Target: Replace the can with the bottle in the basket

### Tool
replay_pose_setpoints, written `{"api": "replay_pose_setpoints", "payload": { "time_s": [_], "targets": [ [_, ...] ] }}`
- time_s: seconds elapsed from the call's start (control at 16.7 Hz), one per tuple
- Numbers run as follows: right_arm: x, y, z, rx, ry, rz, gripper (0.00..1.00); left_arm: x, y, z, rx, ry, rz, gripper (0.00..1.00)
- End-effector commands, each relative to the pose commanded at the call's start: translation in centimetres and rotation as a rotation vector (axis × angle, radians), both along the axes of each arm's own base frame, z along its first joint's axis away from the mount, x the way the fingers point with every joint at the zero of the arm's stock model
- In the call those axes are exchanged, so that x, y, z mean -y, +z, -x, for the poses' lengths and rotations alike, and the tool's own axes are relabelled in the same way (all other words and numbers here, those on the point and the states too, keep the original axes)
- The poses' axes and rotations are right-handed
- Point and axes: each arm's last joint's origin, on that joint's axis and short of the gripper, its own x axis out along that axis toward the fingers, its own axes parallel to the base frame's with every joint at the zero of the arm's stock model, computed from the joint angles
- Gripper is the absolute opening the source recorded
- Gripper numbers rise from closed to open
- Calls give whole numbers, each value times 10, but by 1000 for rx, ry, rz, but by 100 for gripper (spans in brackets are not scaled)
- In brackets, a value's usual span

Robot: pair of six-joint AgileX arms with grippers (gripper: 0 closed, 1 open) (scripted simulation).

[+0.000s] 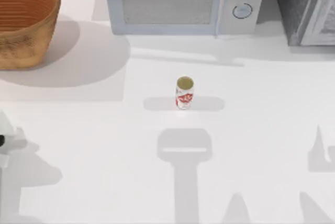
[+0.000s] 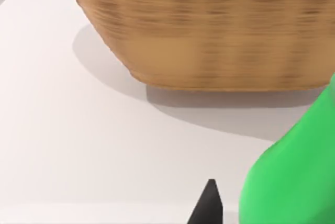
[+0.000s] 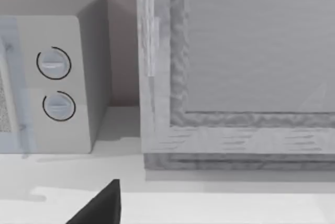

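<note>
The can (image 1: 184,92), silver with a red-and-white label and a gold top, stands upright in the middle of the table, far from both arms. The wicker basket (image 1: 36,30) sits at the back left; I see nothing inside the part that shows. In the left wrist view its woven wall (image 2: 220,35) is just ahead. A bright green bottle (image 2: 293,177) sits right against my left gripper (image 2: 246,211), which is shut on it a short way in front of the basket. My left arm (image 1: 6,136) shows at the table's left edge. My right gripper (image 3: 104,208) faces the back right.
A white microwave (image 1: 183,1) with two dials stands at the back centre, also in the right wrist view (image 3: 55,82). A grey cabinet (image 1: 309,7) stands at the back right corner. Arm shadows fall across the front of the table.
</note>
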Motion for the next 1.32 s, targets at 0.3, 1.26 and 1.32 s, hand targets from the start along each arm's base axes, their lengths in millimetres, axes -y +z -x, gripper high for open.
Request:
{"api": "replay_pose_setpoints", "payload": {
  "time_s": [0.3,1.26,1.32],
  "targets": [
    [0,0,0,0,0,0,100,0,0,0,0,0,0,0],
    [0,0,0,0,0,0,100,-60,139,-107,207,200,-104,0],
    [0,0,0,0,0,0,100,-57,150,-115,178,192,-88,0]
  ]
}}
